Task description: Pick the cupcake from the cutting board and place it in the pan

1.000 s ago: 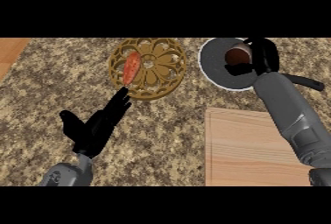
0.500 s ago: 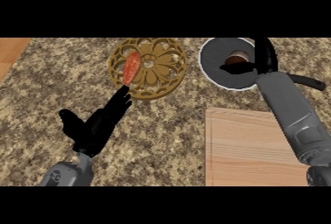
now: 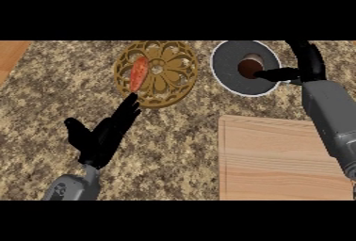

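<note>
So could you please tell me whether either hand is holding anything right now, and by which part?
Nothing is held. The cupcake sits in the pan; the right hand is open beside it, and the left hand is open.

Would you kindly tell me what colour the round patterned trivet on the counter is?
The trivet is golden brass with an openwork floral pattern, seen in the head view.

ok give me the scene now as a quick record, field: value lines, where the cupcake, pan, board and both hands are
cupcake: sitting in the pan, brown top showing
pan: grey, round, far right of the counter
cutting board: wooden, near right, nothing on it
right hand: over the pan's right rim, fingers open, one finger pointing at the cupcake
left hand: open, resting, fingers up, lower left
gold trivet: far centre, with an orange-red item on it
</note>
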You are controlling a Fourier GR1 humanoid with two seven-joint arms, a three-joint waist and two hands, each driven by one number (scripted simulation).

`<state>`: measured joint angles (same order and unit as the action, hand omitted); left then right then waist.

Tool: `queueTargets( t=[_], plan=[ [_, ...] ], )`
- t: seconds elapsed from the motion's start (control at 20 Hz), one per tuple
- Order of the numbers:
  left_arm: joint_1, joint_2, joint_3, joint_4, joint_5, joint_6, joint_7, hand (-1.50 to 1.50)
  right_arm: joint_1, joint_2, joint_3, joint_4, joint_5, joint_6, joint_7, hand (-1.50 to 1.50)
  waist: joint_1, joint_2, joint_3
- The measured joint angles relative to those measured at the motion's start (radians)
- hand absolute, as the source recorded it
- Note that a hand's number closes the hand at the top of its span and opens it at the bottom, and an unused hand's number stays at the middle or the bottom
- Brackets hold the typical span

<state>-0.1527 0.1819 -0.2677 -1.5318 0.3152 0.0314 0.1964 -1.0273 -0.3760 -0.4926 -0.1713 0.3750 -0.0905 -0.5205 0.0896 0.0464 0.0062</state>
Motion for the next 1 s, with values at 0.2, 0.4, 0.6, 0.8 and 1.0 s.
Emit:
queueTargets(
  t=[0.2, 0.4, 0.6, 0.8, 1.0],
  plan=[
    [0.005, -0.001, 0.004, 0.002, -0.002, 0.000, -0.004, 0.00, 0.032, -0.066, -0.010, 0.020, -0.015, 0.159, -0.047, -1.50, -0.005, -0.003, 0.000],
    [-0.004, -0.003, 0.017, 0.002, 0.003, 0.007, 0.009, 0.00, 0.068, -0.112, -0.008, 0.031, -0.017, 0.293, -0.104, -1.50, -0.010, -0.006, 0.000],
    [0.019, 0.007, 0.024, -0.007, 0.005, -0.005, 0.003, 0.00, 0.104, -0.158, -0.008, 0.034, -0.019, 0.394, -0.155, -1.50, -0.013, -0.010, 0.000],
    [0.024, 0.004, 0.026, 0.000, 0.003, -0.009, -0.002, 0.00, 0.127, -0.189, 0.000, 0.035, -0.011, 0.458, -0.189, -1.50, -0.017, -0.012, 0.000],
    [0.022, 0.002, 0.032, 0.008, 0.001, -0.015, -0.008, 0.00, 0.157, -0.201, 0.010, 0.032, -0.003, 0.477, -0.211, -1.50, -0.020, -0.014, 0.000]
  ],
)
